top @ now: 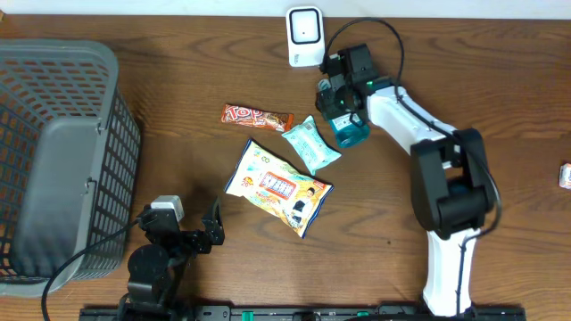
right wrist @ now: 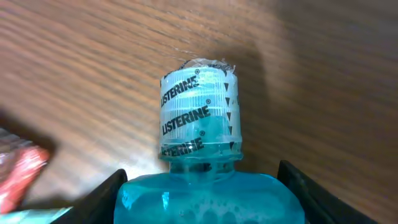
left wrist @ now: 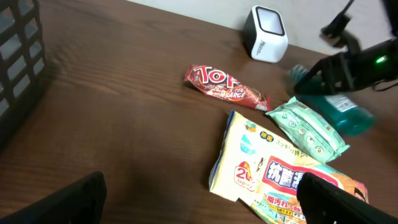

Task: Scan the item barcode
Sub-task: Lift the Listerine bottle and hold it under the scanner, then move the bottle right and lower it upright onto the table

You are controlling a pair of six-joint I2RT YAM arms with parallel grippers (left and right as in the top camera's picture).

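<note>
Mouthwash bottle (right wrist: 200,134) sits clamped in the right end effector (right wrist: 199,193), cap pointing forward beyond it.

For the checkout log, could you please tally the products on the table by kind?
Listerine mouthwash bottle: 1
Top chocolate bar: 1
Green wipes pack: 1
Yellow printed pouch: 1
Small unclear item at right edge: 1
Total: 5

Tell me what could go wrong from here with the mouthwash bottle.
1. The right gripper pinches the mouthwash bottle by its smooth body, so it may slip or twist when lifted.
2. The green wipes pack lies right beside the bottle and might get dragged along.
3. The scanner stands close by, and a wide swing could knock it.
</note>
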